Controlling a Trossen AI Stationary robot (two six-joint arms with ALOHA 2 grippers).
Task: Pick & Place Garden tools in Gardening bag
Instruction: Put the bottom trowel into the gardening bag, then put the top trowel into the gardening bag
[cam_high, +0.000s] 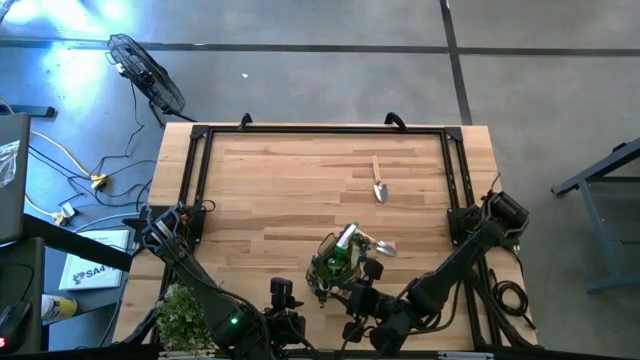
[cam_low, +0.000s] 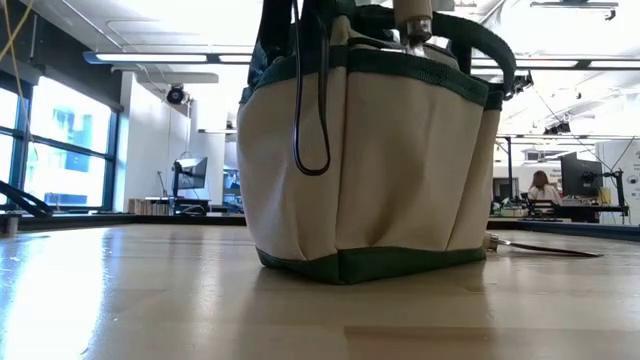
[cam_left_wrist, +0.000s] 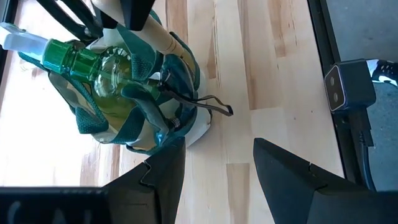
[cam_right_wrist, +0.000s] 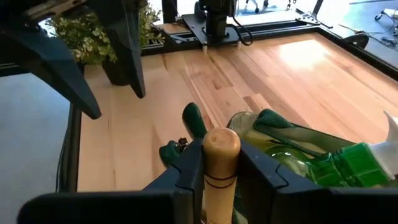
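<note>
The gardening bag (cam_high: 333, 263) stands upright on its base near the table's near edge; it also shows in the low view (cam_low: 370, 170). A green-and-white spray bottle (cam_left_wrist: 74, 59) sticks out of it. My right gripper (cam_right_wrist: 221, 168) is shut on a wooden tool handle (cam_low: 412, 28) that rises out of the bag; the tool's head is hidden inside. My left gripper (cam_left_wrist: 217, 180) is open and empty, just on the near left side of the bag. One trowel (cam_high: 379, 184) lies flat farther back. Another metal blade (cam_high: 385, 248) lies on the table beside the bag. My right gripper pinches the wooden handle close to its rounded free end (cam_right_wrist: 221, 144) between its two fingers, one on each side. The fingers come from the bag's near right side, slanting down, and lie across the handle. The handle stands roughly upright, its lower part inside the bag.
A bushy green plant (cam_high: 185, 315) stands at the near left corner, behind my left arm. A black frame (cam_high: 200, 160) runs around the tabletop. Bare wood lies in the far and left parts of the table. A fan (cam_high: 148, 75) stands on the floor beyond the table.
</note>
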